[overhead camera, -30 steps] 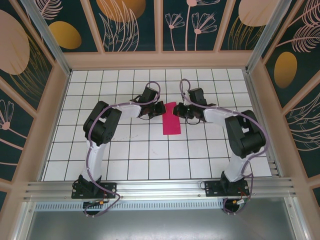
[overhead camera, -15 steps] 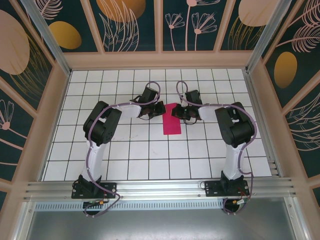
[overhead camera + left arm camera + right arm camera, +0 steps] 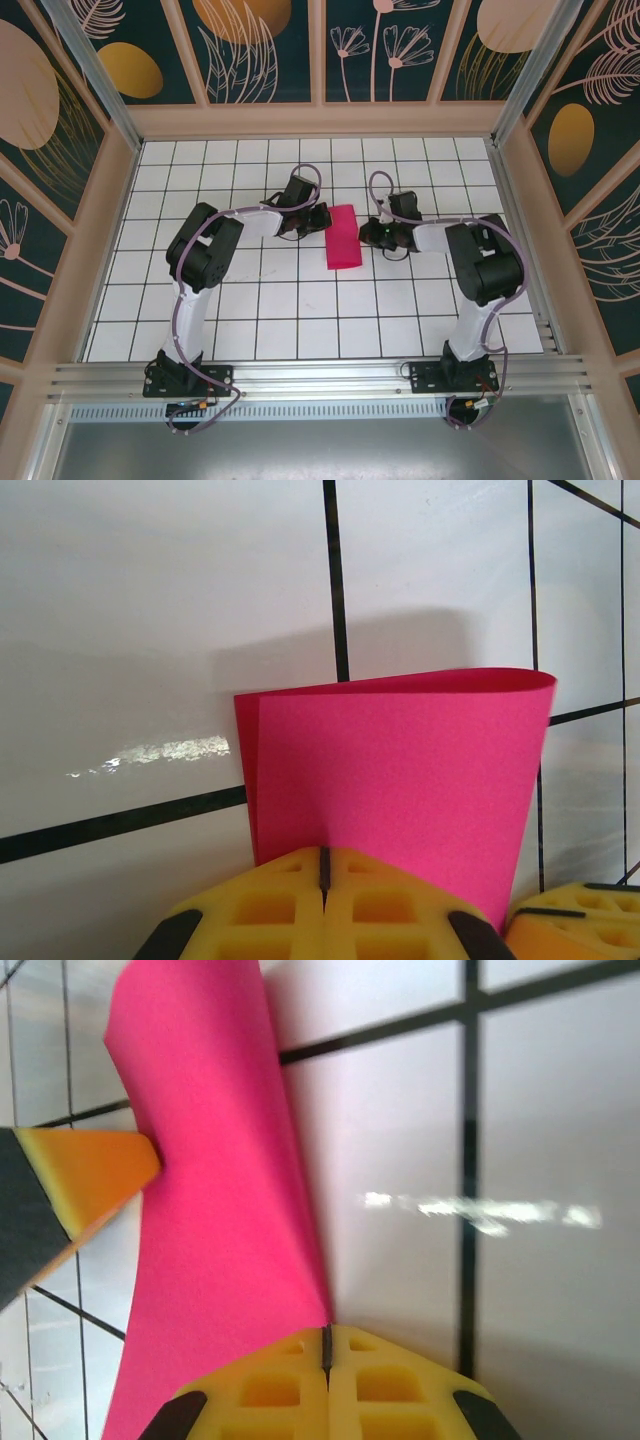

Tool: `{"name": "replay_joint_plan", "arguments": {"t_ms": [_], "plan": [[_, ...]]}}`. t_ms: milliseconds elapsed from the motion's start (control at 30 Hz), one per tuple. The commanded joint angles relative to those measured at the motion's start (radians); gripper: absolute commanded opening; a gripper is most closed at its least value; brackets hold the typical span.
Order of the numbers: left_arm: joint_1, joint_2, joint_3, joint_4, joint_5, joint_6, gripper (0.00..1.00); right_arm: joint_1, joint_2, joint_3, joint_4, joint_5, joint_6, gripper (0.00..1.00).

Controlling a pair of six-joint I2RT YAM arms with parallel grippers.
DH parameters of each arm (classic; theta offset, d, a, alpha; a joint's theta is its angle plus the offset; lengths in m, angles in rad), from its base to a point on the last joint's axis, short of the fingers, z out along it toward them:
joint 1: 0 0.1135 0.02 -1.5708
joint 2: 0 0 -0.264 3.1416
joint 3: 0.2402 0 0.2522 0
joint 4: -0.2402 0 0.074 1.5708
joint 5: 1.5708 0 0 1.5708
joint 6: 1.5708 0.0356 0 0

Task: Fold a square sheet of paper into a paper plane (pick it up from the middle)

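Now the right gripper (image 3: 372, 233), jaws closed, is backing off the folded pink paper (image 3: 342, 238) lying on the table (image 3: 250, 295). The left gripper (image 3: 320, 218), also closed, is touching its left edge. The half-fold seems to be holding.

A white tabletop (image 3: 300, 310) ruled with black grid lines (image 3: 334, 580) filled the middle of the overhead view. Beige framing (image 3: 320, 120) bordered it at 12 o'clock. Beyond that stood dark teal wall panels (image 3: 265, 50) printed with pale flowers and leaves. Orange ovals (image 3: 130, 68) sat at 10 and 2 o'clock (another, larger, near 12). Aluminium posts (image 3: 93, 70) slanted in at 11 and 1 o'clock. At 6 o'clock ran aluminium rails (image 3: 320, 375), then a perforated strip (image 3: 330, 410), then a grey metal floor (image 3: 320, 450). In both wrist views, glare (image 3: 150, 752) streaked the glossy surface.
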Motion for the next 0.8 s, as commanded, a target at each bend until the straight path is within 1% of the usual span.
{"name": "replay_joint_plan", "arguments": {"t_ms": [0,133,233,367,567,767], "plan": [[0.011,0.137,-0.084,-0.241,-0.165,0.007,0.00,-0.006,-0.048,0.008,-0.064,-0.004,-0.025,0.00],[0.011,0.136,-0.081,-0.241,-0.163,0.007,0.00,0.019,-0.024,0.101,-0.006,-0.038,0.023,0.00],[0.012,0.136,-0.081,-0.240,-0.161,0.005,0.00,0.051,0.054,0.181,0.001,-0.028,0.043,0.00],[0.011,0.136,-0.082,-0.242,-0.161,0.007,0.00,0.058,0.143,0.241,0.022,-0.018,0.078,0.00],[0.012,0.137,-0.084,-0.243,-0.161,0.006,0.00,0.053,0.214,0.282,0.010,-0.003,0.079,0.00],[0.011,0.136,-0.093,-0.243,-0.167,0.003,0.00,0.003,0.211,0.229,0.027,0.043,0.095,0.00]]}}
